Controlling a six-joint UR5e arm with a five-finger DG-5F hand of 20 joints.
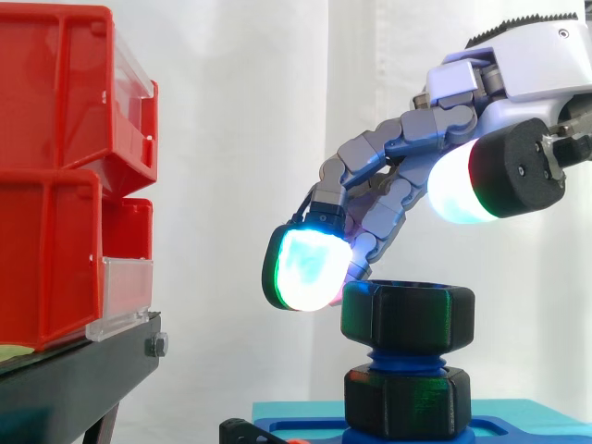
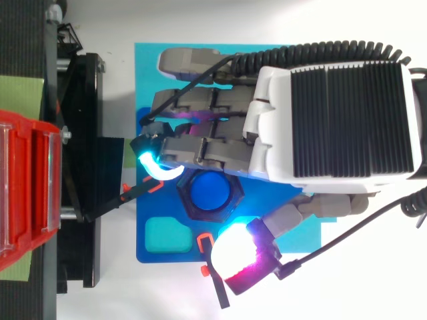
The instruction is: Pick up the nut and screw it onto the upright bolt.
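Hand (image 2: pixel 333 120) is open: fingers loosely bent, nothing gripped, spread over the upright blue bolt (image 2: pixel 209 192) from above and from the arm side. The cyan-green glowing fingertip (image 1: pixel 310 268) sits low on the bolt's bin side, against or just beside the top edge of the black hexagonal nut (image 1: pixel 407 316); can't tell if it makes contact. In the top view that same fingertip (image 2: pixel 157 167) is just off the nut's corner. The thumb pad (image 1: pixel 458 190), white with a red-magenta rim, is above the bolt and apart from the nut. From above, the thumb (image 2: pixel 235 257) lies on the opposite side of the bolt from the fingers, with a clear gap to the nut. The nut is already on the bolt, level, near the top of the thread, with the bolt's round blue end showing through its bore in the top view. Blue thread (image 1: pixel 407 359) is exposed directly below the nut. Under that, a second black hexagonal piece (image 1: pixel 407 402) sits at the bolt's foot. The bolt stands on a blue fixture plate (image 2: pixel 150 250), which has a teal rounded-square recess (image 2: pixel 167 235) near the bolt, on the thumb side. Small orange clips (image 2: pixel 203 243) are also close to the bolt on the plate. The plate lies on a light cyan sheet (image 2: pixel 143 67). Well clear of the bolt, on the far side from the arm, are stacked red plastic bins (image 1: pixel 55 185) on a black stand (image 1: pixel 74 379). A white curtain (image 1: pixel 240 139) hangs behind the bolt.
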